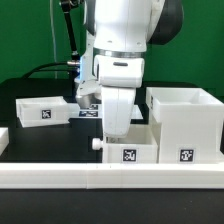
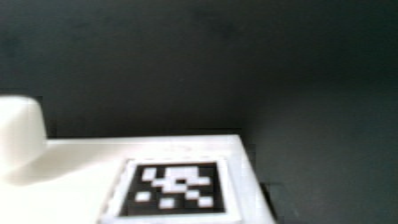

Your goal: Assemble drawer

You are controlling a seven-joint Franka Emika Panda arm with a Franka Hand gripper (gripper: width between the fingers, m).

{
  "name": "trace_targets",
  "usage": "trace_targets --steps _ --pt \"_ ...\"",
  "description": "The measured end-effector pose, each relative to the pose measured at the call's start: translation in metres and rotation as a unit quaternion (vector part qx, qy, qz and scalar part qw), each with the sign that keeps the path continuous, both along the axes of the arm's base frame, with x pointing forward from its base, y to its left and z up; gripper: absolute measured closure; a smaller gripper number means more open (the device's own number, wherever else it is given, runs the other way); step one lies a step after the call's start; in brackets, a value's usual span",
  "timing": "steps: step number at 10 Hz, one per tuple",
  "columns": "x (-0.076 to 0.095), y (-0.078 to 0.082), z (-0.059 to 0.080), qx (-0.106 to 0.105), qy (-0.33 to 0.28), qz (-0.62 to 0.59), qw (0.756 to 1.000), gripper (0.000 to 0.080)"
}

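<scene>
White casing (image 1: 185, 120) and far tray (image 1: 42, 110) only in exterior view; wrist-view tag (image 2: 175, 188) close-up; fingers (image 1: 116, 128) of unclear spread.

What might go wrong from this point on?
1. The gripper sits low at the near tray, close beside the casing; an off-centre grasp may shove the tray into it.
2. The arm hides the jaws in the exterior view, and the wrist view shows little more than a blurred tag, so a poor grip may go unseen.
</scene>
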State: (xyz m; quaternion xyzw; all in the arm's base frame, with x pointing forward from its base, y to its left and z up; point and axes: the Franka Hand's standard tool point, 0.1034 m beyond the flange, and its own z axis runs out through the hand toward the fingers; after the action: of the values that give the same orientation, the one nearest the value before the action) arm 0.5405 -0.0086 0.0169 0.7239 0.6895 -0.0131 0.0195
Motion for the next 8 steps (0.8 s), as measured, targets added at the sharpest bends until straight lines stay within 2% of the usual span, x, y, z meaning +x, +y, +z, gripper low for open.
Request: trace_targets --steps 3,8 --pt "0.0 0.0 -0.002 0.002 -0.013 -0.003 1.0 0.0758" --pt "-0.002 0.009 -0.007 0.002 -0.009 -0.021 1.0 0.0758"
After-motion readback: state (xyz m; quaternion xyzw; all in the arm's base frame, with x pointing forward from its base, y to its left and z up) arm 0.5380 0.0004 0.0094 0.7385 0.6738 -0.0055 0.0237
